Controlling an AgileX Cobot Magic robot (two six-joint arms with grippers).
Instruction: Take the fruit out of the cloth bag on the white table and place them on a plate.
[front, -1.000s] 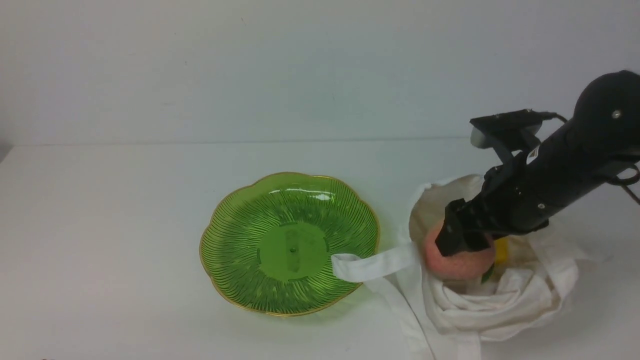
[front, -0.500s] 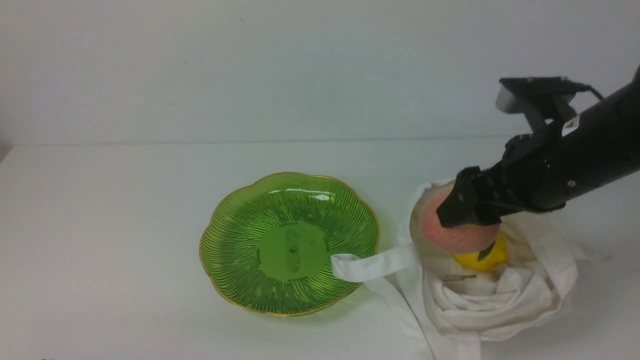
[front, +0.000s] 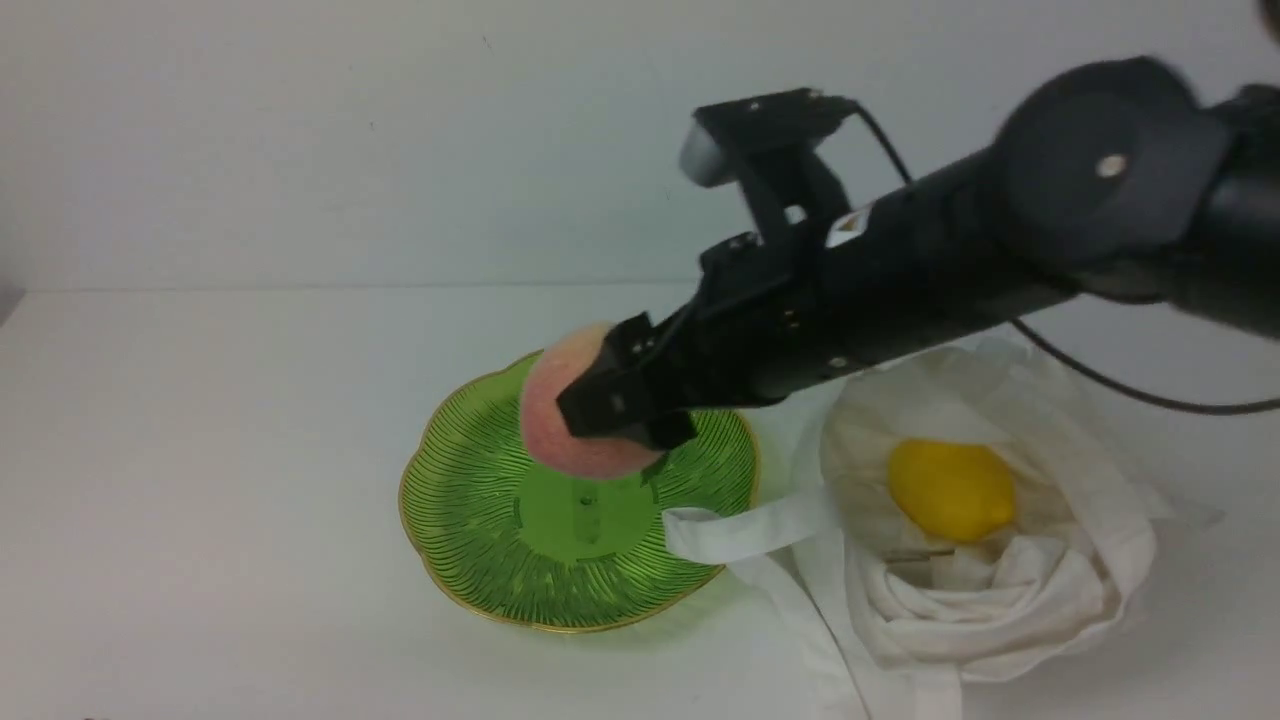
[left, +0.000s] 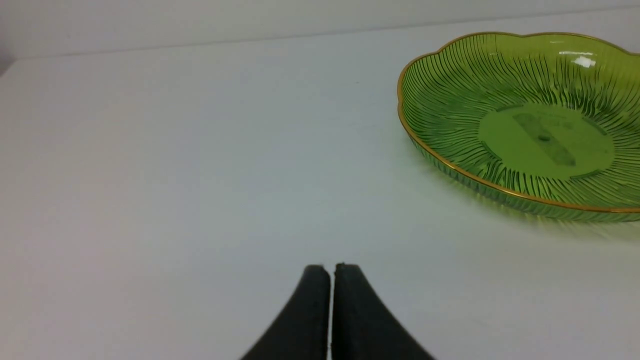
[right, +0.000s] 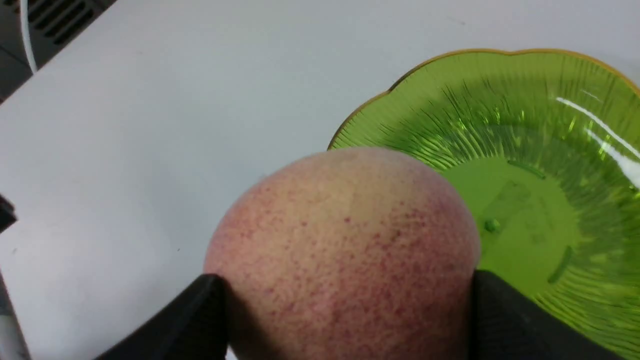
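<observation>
A round, pinkish-red, speckled peach-like fruit (front: 548, 395) is seen gripped by the right tool (front: 610, 420) and held above the green plate (front: 470, 520). The tool's two black fingers are pressed against opposite sides of the fruit. The right arm (front: 950, 230) is stretched in from the right and passes over the cloth bag (front: 1040, 590). In the right wrist view the fruit (right: 345, 240) is shown clamped between the fingers of the tool (right: 345, 310), with the ribbed dish and its gold scalloped rim (right: 550, 150) spread out beyond it. The fruit appears to be clear of the dish, and a dark mark is seen on the flat round centre below it.

The oval yellow lemon (front: 950, 490) is left lying inside the off-white bag, which is slumped open on the white tabletop (front: 200, 450) just to the right of the plate. One flat white strap handle (front: 740, 532) is draped from the bag over the plate's near right rim. A second strap is trailed towards the front edge of the tabletop.

The left tool (left: 330, 280) is caught only by its own wrist camera. Its black fingers are drawn together with a hairline gap between them and nothing is held. It is poised over bare tabletop, well apart from the plate (left: 450, 100).
</observation>
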